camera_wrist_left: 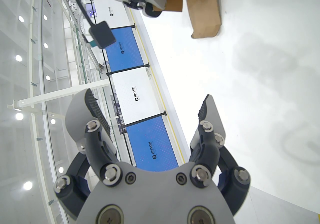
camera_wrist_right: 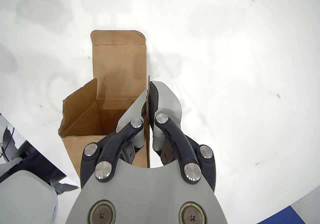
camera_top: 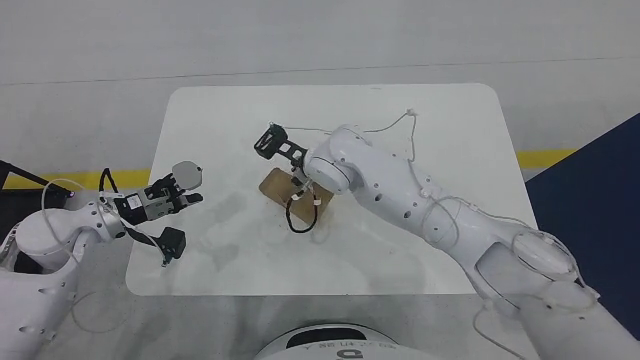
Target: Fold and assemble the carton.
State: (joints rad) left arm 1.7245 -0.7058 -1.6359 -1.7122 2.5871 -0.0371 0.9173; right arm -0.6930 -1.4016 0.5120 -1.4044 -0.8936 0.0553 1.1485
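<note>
Carton (camera_wrist_right: 117,65): one, a wall pinched by the right claw (camera_wrist_right: 151,92); left claw (camera_wrist_left: 147,100) spread.

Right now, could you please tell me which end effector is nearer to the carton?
Right. The right end effector is shut on a wall of the carton; the left end effector is open and stands apart from it, holding nothing.
</note>
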